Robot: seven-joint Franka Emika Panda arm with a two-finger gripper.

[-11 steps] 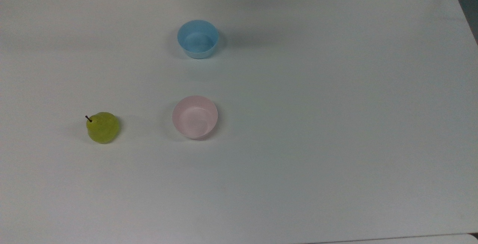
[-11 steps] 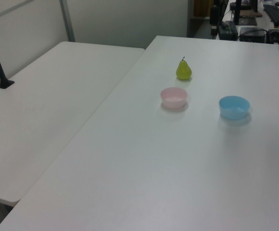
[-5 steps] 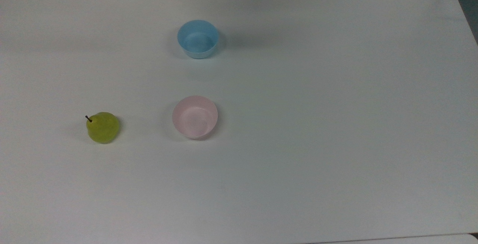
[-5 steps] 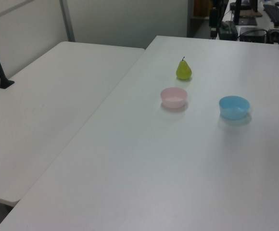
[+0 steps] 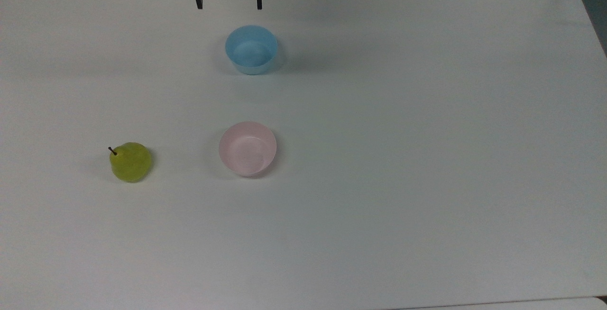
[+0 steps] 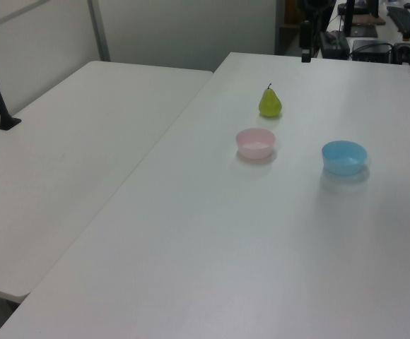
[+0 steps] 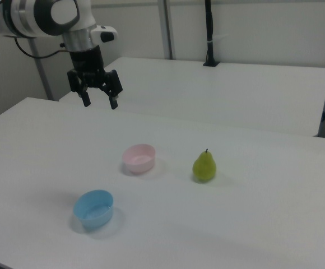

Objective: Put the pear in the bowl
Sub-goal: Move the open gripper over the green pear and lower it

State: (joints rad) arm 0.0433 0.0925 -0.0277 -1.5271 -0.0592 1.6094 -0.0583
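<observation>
Broadly, a large white table (image 5: 427,158) is seen, carrying three small things that are well apart from one another, and a second white table (image 6: 71,162) is joined to it along the left view's left. At the upper left of the right view the white arm (image 7: 45,14) is seen reaching down over the table, ending in the black gripper (image 7: 100,103).

The gripper (image 5: 228,4) is now seen at the top edge of the top view, with its dark body and both fingers visible, where half a second earlier only the two finger ends were seen poking in at that edge. Its two fingers are spread wide apart and nothing is held between them. It is placed above the table just beyond the blue bowl (image 5: 251,49) and apart from it.

The bowl (image 5: 247,148), pale pink, is set near the middle of the table, upright and with nothing in it. The pear (image 5: 131,161) is stood upright on the table to the top view's left of the pink bowl, apart from it, with its short dark stem (image 5: 112,150) on top. The bowls and the pear are found in the same places as in the earlier frames.
</observation>
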